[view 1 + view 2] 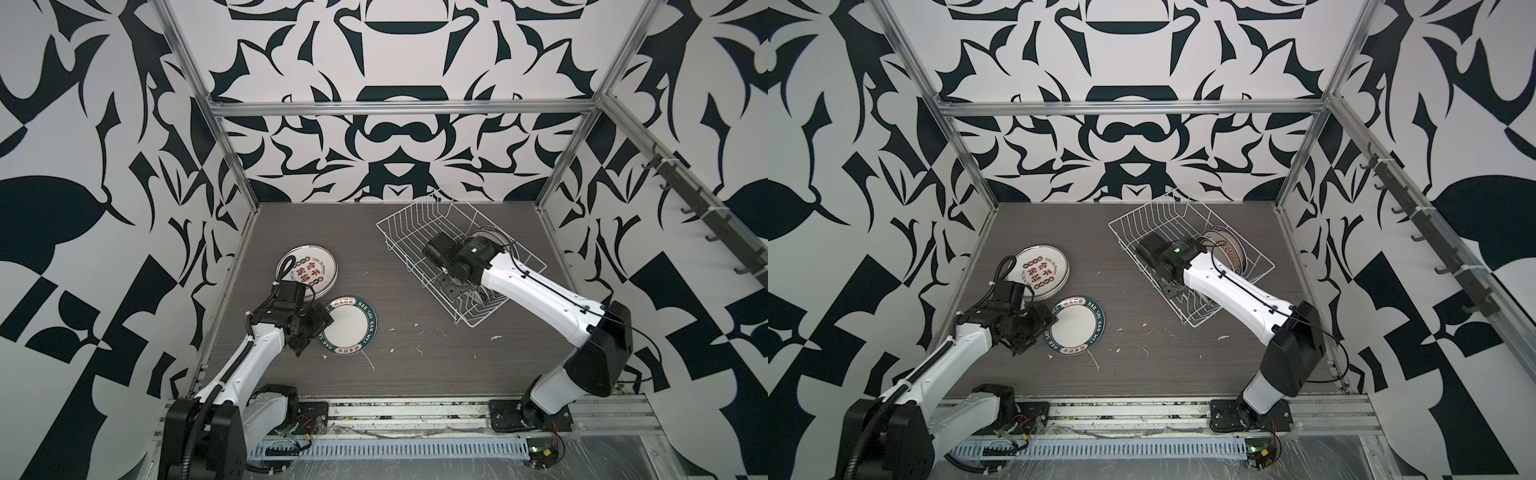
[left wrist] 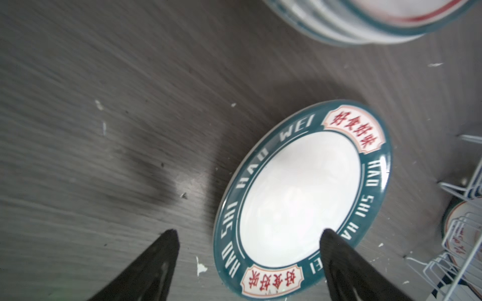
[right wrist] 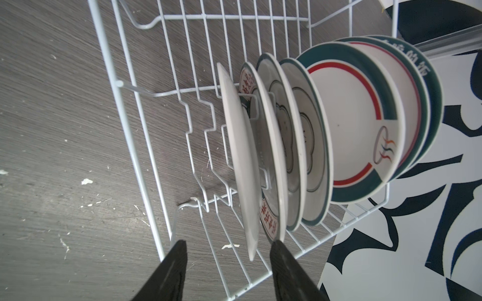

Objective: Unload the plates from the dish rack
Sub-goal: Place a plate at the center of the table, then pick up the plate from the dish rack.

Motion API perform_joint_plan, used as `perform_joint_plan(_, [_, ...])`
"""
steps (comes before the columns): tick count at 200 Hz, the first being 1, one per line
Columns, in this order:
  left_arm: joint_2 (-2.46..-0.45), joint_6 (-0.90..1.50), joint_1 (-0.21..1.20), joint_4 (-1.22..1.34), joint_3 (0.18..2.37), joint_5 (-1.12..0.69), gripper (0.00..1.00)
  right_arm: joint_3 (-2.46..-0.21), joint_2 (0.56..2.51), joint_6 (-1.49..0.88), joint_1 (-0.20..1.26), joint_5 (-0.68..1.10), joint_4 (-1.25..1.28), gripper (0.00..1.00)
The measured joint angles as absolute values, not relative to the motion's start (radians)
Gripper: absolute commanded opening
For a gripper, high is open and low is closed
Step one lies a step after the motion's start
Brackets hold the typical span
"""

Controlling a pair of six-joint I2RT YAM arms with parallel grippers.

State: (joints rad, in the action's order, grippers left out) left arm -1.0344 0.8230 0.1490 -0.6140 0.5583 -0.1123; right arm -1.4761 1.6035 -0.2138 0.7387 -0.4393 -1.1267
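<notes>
The dish rack [image 1: 379,226] [image 3: 119,84] stands askew at the back right of the table, with several plates [image 1: 494,237] [image 3: 360,122] upright in its slots. My right gripper [image 1: 457,291] [image 3: 229,245] reaches down into the rack, open. Its fingers straddle the rim of the nearest plate [image 3: 240,156], whose white back faces the camera. A green-rimmed plate [image 1: 351,328] [image 1: 1077,326] [image 2: 300,198] lies flat on the table at the left. My left gripper [image 1: 322,322] [image 2: 249,234] hovers open over its near edge, holding nothing.
A stack of plates [image 1: 307,270] [image 1: 1042,270] with red-brown characters on the top one sits behind the flat plate, near the left wall. White flecks dot the grey table [image 1: 415,365]. Aluminium frame posts and patterned walls enclose the workspace.
</notes>
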Motion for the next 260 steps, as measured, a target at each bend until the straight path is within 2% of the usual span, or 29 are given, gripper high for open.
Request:
perform_joint_plan(45, [-0.944, 0.82, 0.149, -0.628, 0.571, -0.109, 0.95, -1.461, 1.663, -0.192, 0.698, -0.447, -1.08, 0.5])
perform_joint_plan(70, [-0.91, 0.822, 0.149, -0.627, 0.572, -0.111, 1.0, -1.442, 1.682, -0.175, 0.674, -0.45, -1.055, 0.34])
perform_joint_plan(122, [-0.897, 0.831, 0.149, -0.625, 0.587, -0.116, 0.99, -1.412, 1.684, -0.17, 0.648, -0.479, -1.012, 0.23])
perform_joint_plan(159, [-0.892, 0.865, 0.149, -0.621, 0.598, -0.079, 0.99, -1.403, 1.674, -0.155, 0.646, -0.514, -1.003, 0.12])
perform_joint_plan(182, [-0.856, 0.879, 0.149, -0.617, 0.598, -0.06, 0.99, -1.391, 1.666, -0.139, 0.639, -0.555, -1.003, 0.03])
perform_joint_plan(196, [-0.825, 0.886, 0.149, -0.612, 0.598, -0.047, 0.99, -1.381, 1.657, -0.136, 0.637, -0.555, -0.997, 0.0])
perform_joint_plan(260, [-0.736, 0.895, 0.149, -0.611, 0.598, 0.023, 0.99, -1.371, 1.621, -0.13, 0.638, -0.554, -0.996, 0.0])
